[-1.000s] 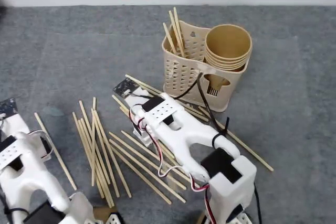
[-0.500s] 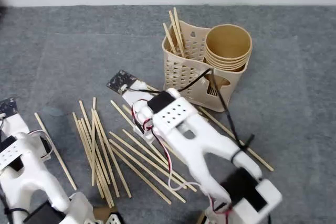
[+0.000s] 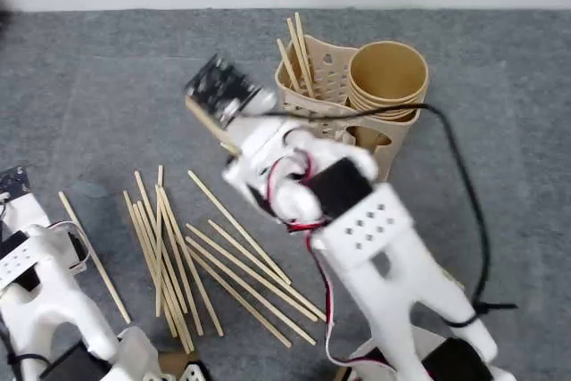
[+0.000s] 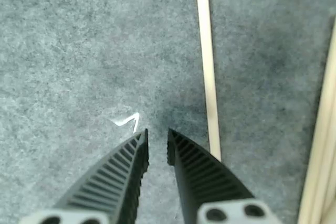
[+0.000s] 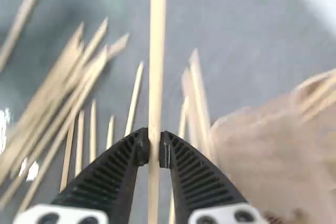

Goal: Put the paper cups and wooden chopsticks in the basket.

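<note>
Left jaws, barely parted and holding nothing, hang over the counter [image 4: 79,51], a loose chopstick [image 4: 207,77] lying just beside them. Right jaws pinch a raised chopstick [image 5: 156,51] near the basket [image 3: 312,118], which holds stacked paper cups [image 3: 388,73].

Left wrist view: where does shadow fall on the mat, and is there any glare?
Left wrist view: a soft dark shadow lies on the mat just ahead of the left gripper, up to the chopstick; left wrist view: one small bright white spot beside the tips.
</note>
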`<state>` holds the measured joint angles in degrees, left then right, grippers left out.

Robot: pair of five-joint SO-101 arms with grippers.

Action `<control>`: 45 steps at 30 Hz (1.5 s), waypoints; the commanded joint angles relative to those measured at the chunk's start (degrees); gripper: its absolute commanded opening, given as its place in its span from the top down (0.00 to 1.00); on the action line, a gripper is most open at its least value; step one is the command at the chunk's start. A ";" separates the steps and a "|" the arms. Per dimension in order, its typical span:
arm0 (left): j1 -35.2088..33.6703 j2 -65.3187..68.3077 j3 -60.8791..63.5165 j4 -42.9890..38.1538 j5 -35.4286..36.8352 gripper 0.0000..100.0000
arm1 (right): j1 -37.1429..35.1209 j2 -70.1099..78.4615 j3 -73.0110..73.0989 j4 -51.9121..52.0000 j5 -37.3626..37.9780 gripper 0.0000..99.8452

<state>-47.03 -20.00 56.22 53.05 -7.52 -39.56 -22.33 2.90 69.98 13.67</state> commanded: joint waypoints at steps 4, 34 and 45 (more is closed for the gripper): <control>0.09 -1.58 -0.40 -0.97 -0.26 0.93 | 2.15 -3.21 -16.79 -2.59 0.00 0.99; 0.18 -1.67 0.13 -1.05 -0.26 0.93 | 21.49 2.42 8.44 -45.41 -6.51 0.82; 0.35 -1.67 0.13 -1.05 -0.26 0.93 | 7.52 3.21 -12.84 -5.05 -5.27 0.83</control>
<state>-47.03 -20.00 56.31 52.97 -7.52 -27.16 -18.90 -5.80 56.09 6.20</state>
